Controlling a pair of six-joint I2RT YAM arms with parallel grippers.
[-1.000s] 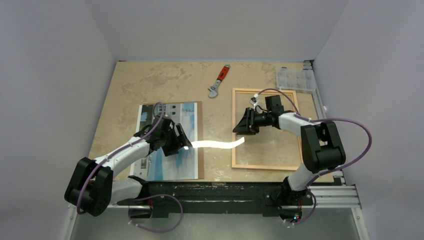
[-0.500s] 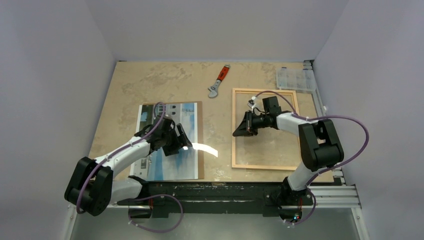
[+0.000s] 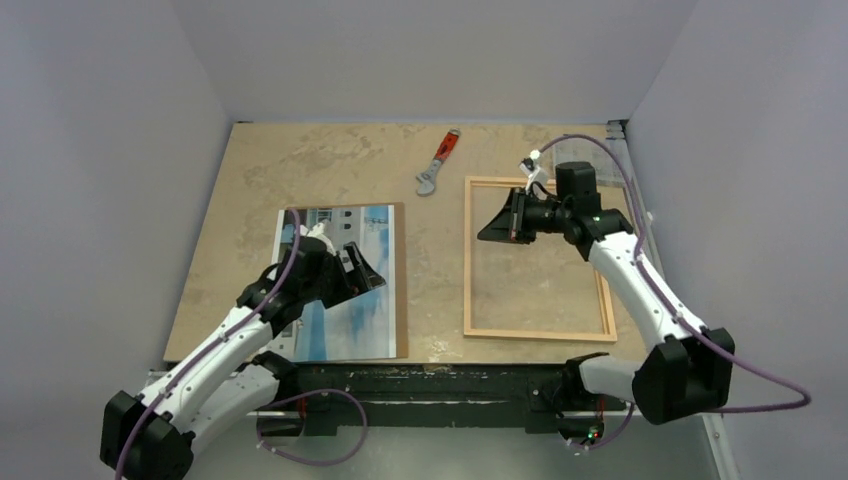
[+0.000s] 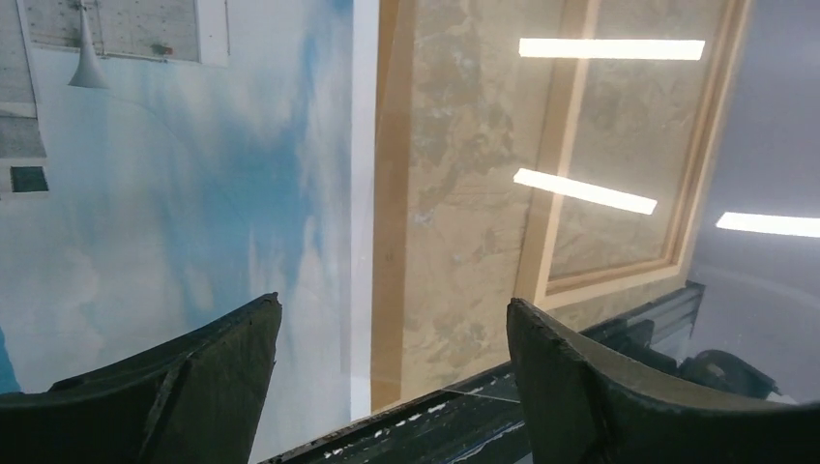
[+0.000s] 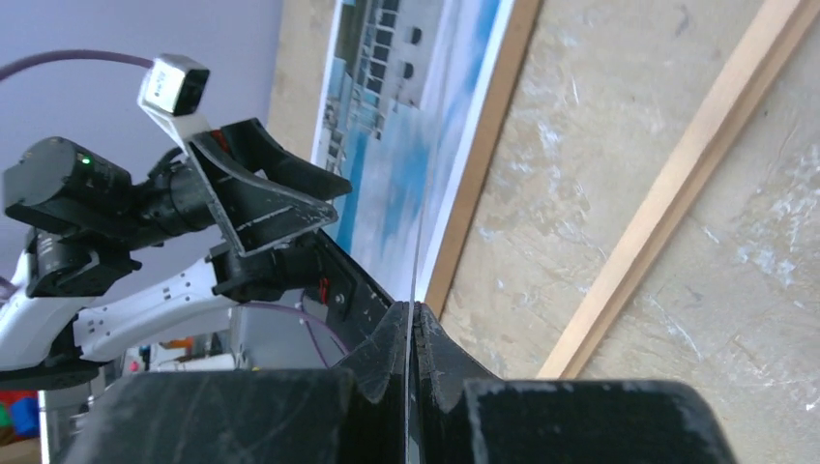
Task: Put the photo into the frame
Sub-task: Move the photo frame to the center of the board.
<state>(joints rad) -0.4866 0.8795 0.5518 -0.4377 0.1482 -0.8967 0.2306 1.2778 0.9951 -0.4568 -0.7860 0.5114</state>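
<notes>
On the left of the worktop (image 3: 300, 160) the photo (image 3: 372, 322) lies face up on a brown backing board (image 3: 401, 290), whose edge shows along the photo's right side. The left tool (image 3: 362, 268) hangs over the photo's middle with its fingers spread wide and nothing between them. Farther back, near the middle, lies a wrench (image 3: 437, 163) with a red handle. To the right, well apart from the photo, the frame (image 3: 468, 262) lies flat and holds no picture (the worktop shows through it). The right tool (image 5: 412, 309) is raised over the frame's far left corner, pinched tight on the edge of a thin clear sheet (image 5: 416, 275), seen edge-on from the right wrist.
</notes>
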